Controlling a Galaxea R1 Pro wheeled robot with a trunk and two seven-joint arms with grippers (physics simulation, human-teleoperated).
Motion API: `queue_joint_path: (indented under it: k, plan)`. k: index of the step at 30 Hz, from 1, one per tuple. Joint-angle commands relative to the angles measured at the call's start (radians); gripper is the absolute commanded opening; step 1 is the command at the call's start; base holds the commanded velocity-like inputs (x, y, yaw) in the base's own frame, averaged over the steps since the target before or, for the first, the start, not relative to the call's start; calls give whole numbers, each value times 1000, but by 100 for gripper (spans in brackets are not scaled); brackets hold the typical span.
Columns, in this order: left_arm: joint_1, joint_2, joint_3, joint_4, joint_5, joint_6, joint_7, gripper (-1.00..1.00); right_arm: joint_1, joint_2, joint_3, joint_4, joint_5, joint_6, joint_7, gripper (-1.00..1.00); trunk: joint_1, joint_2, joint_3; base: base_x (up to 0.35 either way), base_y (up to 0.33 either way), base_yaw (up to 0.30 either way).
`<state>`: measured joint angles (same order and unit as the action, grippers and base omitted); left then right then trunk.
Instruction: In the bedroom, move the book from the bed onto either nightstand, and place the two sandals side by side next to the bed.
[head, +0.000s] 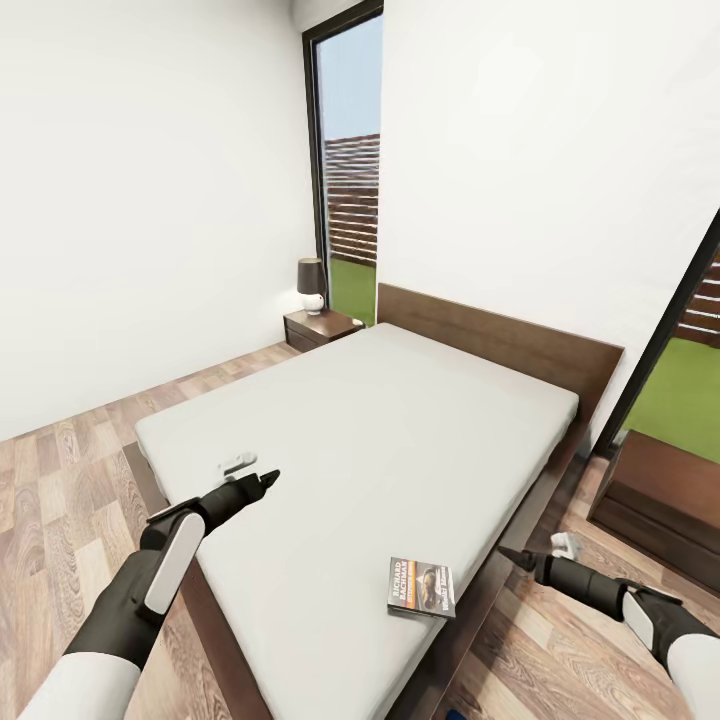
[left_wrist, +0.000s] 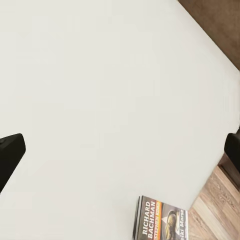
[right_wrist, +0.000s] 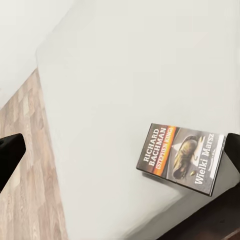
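where mattress (head: 380, 430) is smooth, flat paperback (head: 421, 586) lies.

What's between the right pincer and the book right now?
Nothing visible. The book lies flat near the mattress edge of the bed, and the right pincer hangs just beyond that edge over the floor, with only open air between them.

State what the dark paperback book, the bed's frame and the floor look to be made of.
The dark paperback book with the orange band: glossy printed paper cover, thin and flat. The dark brown bed frame and headboard: apparently matt wood, faint grain. The pale plank floor: wood or laminate, judging by its grain and board seams.
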<state>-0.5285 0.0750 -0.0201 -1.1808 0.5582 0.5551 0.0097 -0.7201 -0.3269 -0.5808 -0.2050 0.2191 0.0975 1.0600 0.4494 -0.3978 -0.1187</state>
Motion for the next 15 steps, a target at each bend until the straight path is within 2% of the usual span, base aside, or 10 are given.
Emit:
queue_joint_path:
  k: [1,15]
  plan:
    - [-1,1,-1,-1,4,4,1,100,-1,0,-8,-7,7,10,5,100,1,-2,-2,0,0,0]
    - [-1,1,-1,-1,4,4,1,100,-1,0,-8,-17,7,10,5,100,1,-2,-2,0,0,0]
